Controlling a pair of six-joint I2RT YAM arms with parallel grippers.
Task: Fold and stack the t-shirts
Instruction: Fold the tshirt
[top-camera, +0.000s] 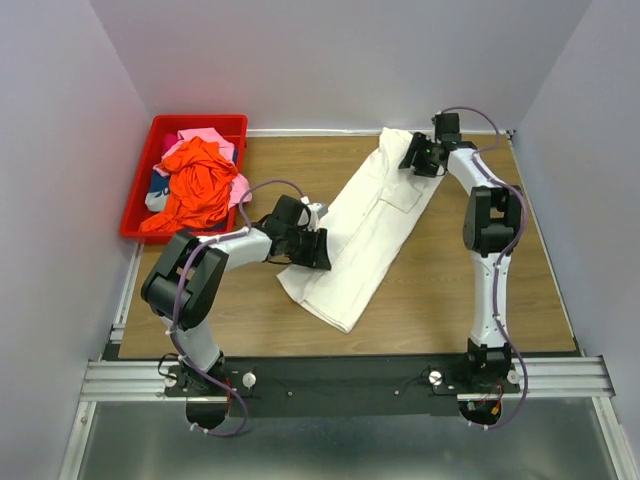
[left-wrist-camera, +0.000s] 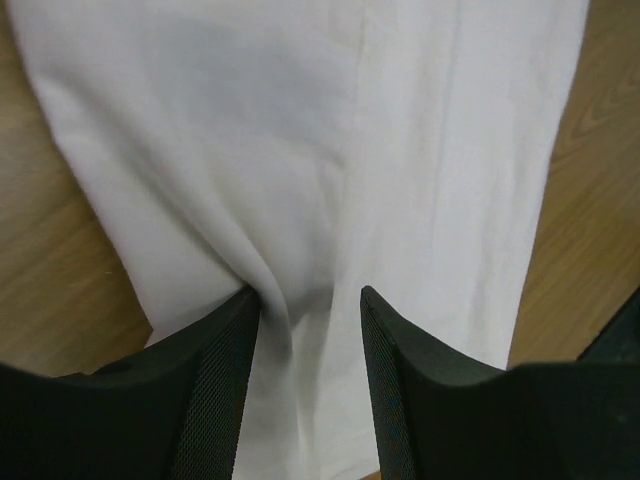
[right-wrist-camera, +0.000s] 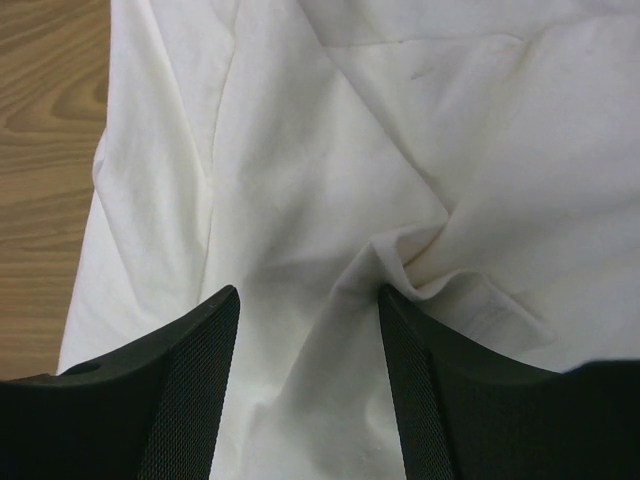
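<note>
The white t-shirt (top-camera: 370, 230) lies in a long folded strip across the middle of the worktop (top-camera: 450, 290), running diagonally from the far right down toward the near centre. My left gripper (top-camera: 312, 252) sits on the strip's left edge near its lower end. In the left wrist view its fingers (left-wrist-camera: 225, 370) stand apart and press onto the cloth, with a shaded crease of white fabric rising between them and bare wood on both sides of the strip.

My right gripper (top-camera: 418, 155) is at the far end of the strip. In the right wrist view its fingers (right-wrist-camera: 420, 370) are also spread, and the cloth bunches into a small pucker just at the tip of the right-hand finger. I see no fabric clamped in either gripper.

At the far left corner a red bin (top-camera: 140, 200) holds a crumpled orange t-shirt (top-camera: 195, 185) on top of a pink garment (top-camera: 205, 135), well apart from the white one.
</note>
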